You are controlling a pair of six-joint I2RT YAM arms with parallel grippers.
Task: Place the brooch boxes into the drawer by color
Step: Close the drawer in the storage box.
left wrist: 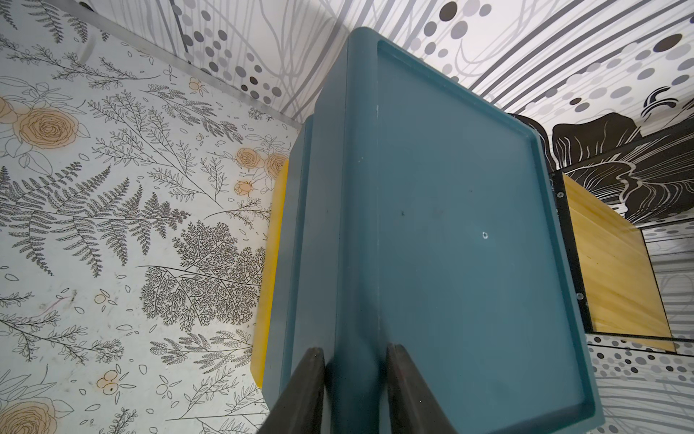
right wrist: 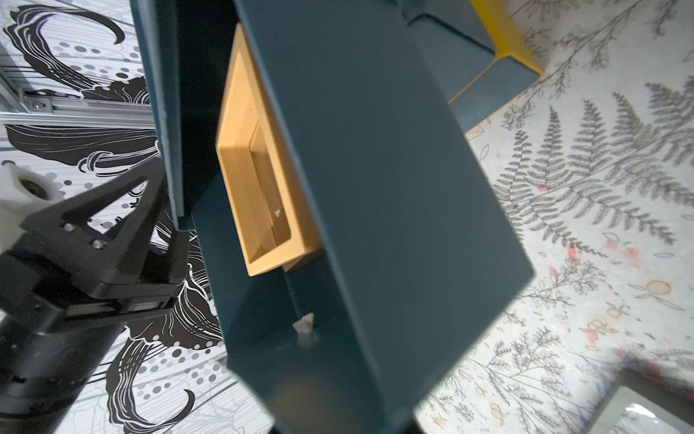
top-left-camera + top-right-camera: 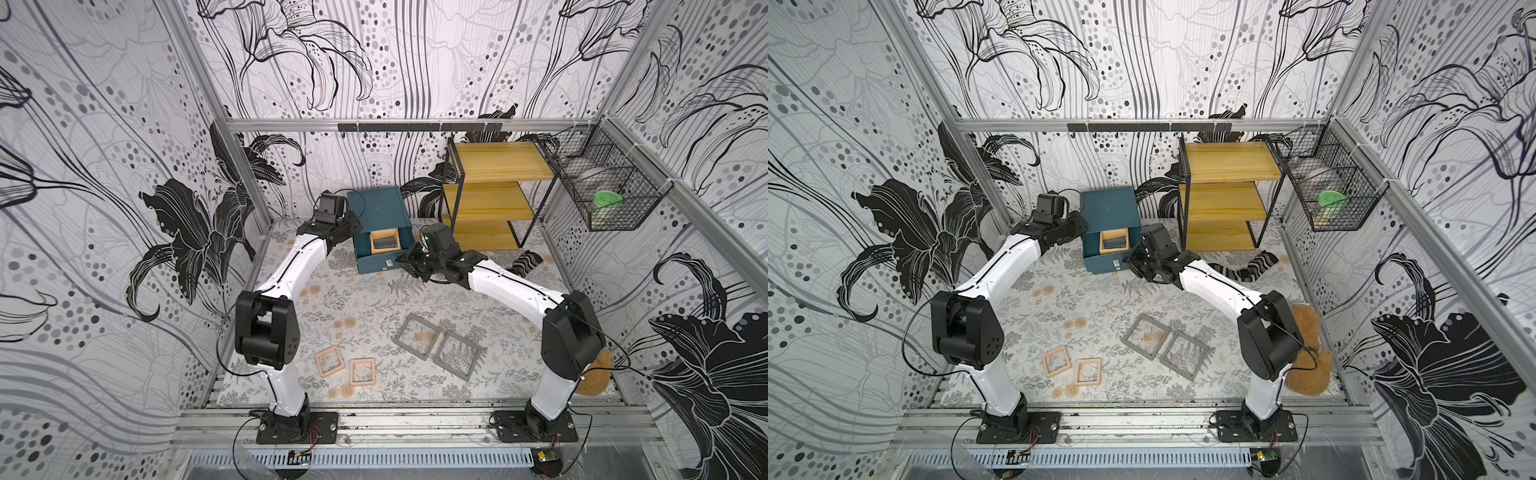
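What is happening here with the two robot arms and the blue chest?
The left arm's jaws are clamped on the side wall of the dark teal chest of drawers. One drawer is pulled out, with a yellow square brooch box lying inside. The right arm's jaws are beside the drawer front, near its small white knob; their grip is not visible. Two grey square boxes and two pinkish-tan ones lie on the floral table.

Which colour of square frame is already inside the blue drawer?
The yellow frame lies in the open drawer; the grey pair and the tan pair lie on the table, outside it.
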